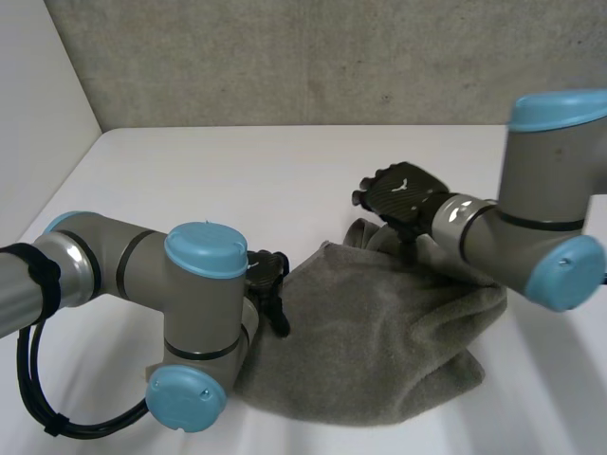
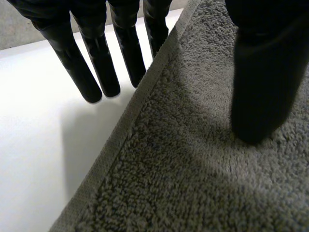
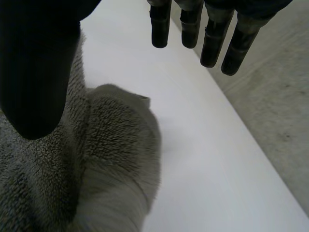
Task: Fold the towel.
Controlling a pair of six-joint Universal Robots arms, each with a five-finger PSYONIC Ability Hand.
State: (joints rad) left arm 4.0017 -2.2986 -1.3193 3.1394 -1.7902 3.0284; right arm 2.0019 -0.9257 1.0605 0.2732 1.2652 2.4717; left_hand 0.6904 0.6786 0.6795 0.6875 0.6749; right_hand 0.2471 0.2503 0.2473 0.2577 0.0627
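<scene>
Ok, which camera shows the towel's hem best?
The left wrist view: the hem runs clear beside the left hand. The head view gives the whole rumpled towel, hem indistinct; the right wrist view, a bunched fold.

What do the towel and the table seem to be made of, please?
Towel: grey terry cloth, probably cotton, with a looped, fuzzy pile and a flat woven hem along its edge. Table: a smooth white surface with a faint sheen, perhaps laminate or painted board; the look leaves it open.
</scene>
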